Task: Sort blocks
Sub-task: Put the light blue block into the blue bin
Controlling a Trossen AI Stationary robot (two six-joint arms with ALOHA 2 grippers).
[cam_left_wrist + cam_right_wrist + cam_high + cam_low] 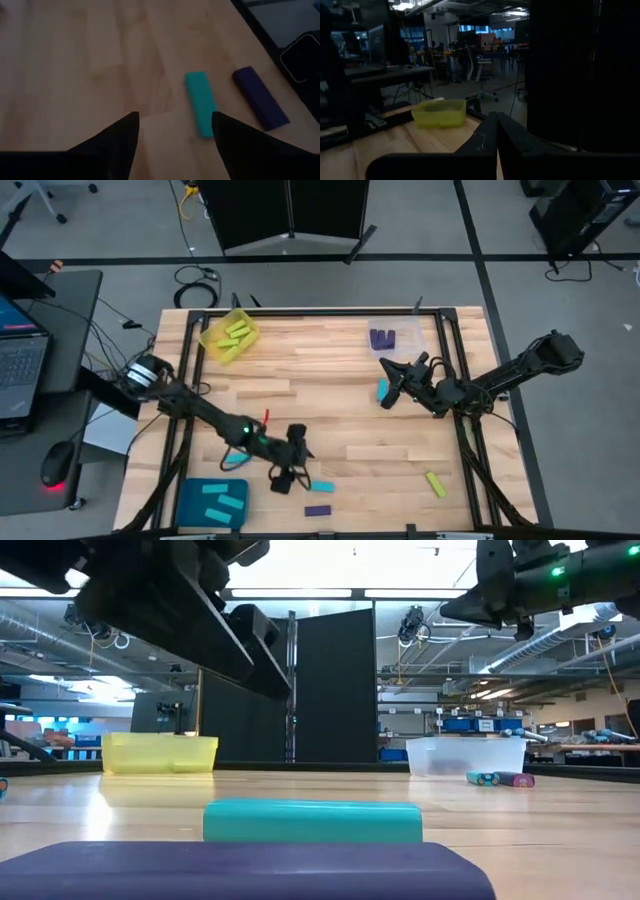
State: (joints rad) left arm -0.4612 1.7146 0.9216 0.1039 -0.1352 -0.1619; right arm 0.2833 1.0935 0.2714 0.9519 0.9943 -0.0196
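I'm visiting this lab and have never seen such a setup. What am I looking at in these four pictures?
Two robot arms work at a wooden table, sorting small coloured blocks into trays. One picture looks down from above, one looks level across the tabletop, and two come from cameras on the arms' wrists. The left gripper hangs open above a cyan block with a purple block beside it, holding nothing. The right gripper is shut, raised above the table. The yellow tray holds yellow-green blocks.
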